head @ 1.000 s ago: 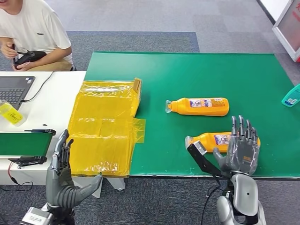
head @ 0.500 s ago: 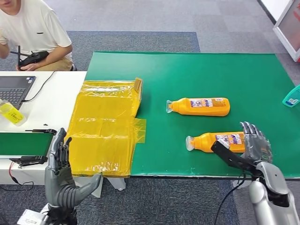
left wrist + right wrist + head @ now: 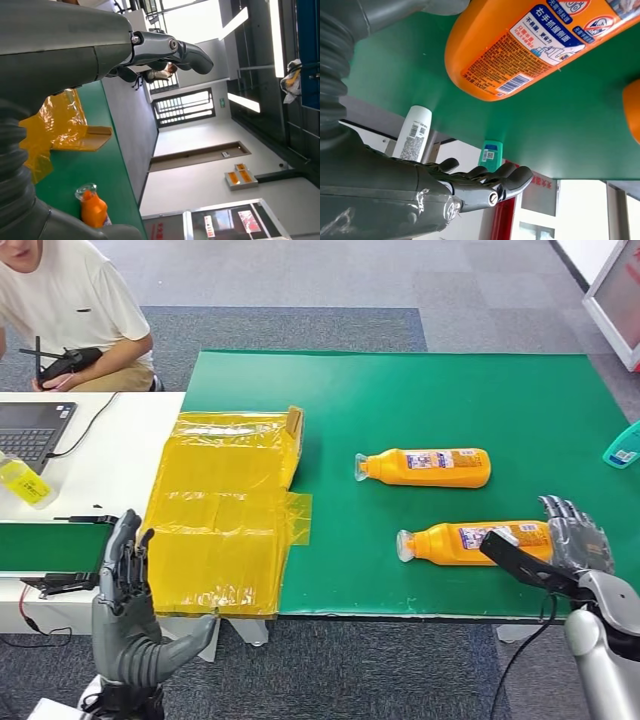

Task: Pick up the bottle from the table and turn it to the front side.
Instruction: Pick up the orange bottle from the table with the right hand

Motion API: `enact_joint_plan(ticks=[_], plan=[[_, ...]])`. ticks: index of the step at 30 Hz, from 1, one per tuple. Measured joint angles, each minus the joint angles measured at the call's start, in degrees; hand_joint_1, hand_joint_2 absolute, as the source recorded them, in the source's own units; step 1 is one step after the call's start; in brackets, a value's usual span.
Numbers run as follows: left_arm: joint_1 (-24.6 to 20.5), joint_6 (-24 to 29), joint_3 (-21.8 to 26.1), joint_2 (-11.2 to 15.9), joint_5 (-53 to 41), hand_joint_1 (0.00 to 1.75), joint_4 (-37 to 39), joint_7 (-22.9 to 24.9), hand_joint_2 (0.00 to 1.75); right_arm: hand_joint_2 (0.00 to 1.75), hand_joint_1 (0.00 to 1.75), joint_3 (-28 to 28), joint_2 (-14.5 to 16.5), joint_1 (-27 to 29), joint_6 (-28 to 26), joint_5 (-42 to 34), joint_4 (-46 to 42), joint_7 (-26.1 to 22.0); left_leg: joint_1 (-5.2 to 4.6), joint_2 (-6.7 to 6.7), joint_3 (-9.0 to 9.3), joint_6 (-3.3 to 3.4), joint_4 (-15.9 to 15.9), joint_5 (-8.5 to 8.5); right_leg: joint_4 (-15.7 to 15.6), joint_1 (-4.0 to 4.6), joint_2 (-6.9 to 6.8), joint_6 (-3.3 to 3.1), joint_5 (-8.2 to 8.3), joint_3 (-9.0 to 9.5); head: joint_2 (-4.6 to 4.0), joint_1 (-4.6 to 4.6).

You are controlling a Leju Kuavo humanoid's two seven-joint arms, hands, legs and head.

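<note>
Both fingers-spread: right hand beside the near bottle, left hand upright.

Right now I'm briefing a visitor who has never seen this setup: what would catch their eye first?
Two orange bottles lie on their sides on the green mat, the far bottle mid-mat and the near bottle close to the front edge. The right hand sits open at the near bottle's base end, not gripping it. Left of them, a crinkled yellow plastic sheet spreads over the mat's left end.
</note>
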Motion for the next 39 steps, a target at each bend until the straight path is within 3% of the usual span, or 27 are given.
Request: enact_joint_plan(ticks=[5,12,17,21,29,39], plan=[[0.0,-1.7,0.5,-0.2,0.1,0.0,0.0,0.0,1.75,1.75,0.0,2.5,-0.5,-2.5,0.7,0.0,2.6,0.4,0.0,0.01,0.0,0.01,0.0,0.01,0.0,0.0,0.02,0.01,0.01,0.0,0.0,-0.01],[0.3,-13.3,2.4,-0.8,11.5,0.0,0.1,0.0,1.75,1.75,0.0,8.7,-1.3,-8.4,1.4,0.3,9.3,0.7,0.0,0.02,0.02,0.03,0.0,0.08,0.0,0.0,0.02,0.03,0.04,0.01,0.0,-0.02],[0.4,-14.4,3.1,-1.1,12.1,0.0,0.1,0.0,1.75,1.75,0.0,9.7,-1.4,-9.4,1.5,0.3,10.8,0.7,0.0,0.02,0.02,0.03,0.0,0.09,0.0,0.0,0.02,0.04,0.04,0.01,0.0,-0.02],[0.8,-17.9,5.1,-1.7,12.8,0.0,0.2,0.0,1.75,1.75,0.0,15.7,-1.4,-14.9,1.3,1.3,18.8,1.0,-0.01,0.01,0.01,0.03,0.0,0.11,0.0,0.0,0.02,0.05,0.05,0.0,0.0,-0.02],[0.9,-18.8,6.2,-1.9,13.6,0.0,0.4,0.0,1.75,1.75,0.0,20.7,-1.4,-20.4,1.2,3.0,26.7,1.8,-0.01,0.01,0.01,0.04,0.0,0.11,0.0,0.0,0.01,0.06,0.06,0.0,0.0,-0.01],[1.0,-19.2,6.4,-1.9,13.8,0.0,0.7,0.0,1.75,1.75,0.0,23.3,-1.4,-21.8,0.4,3.2,30.7,1.1,-0.01,0.01,0.0,0.04,0.0,0.11,0.0,0.0,0.01,0.06,0.06,-0.01,0.0,-0.01]])
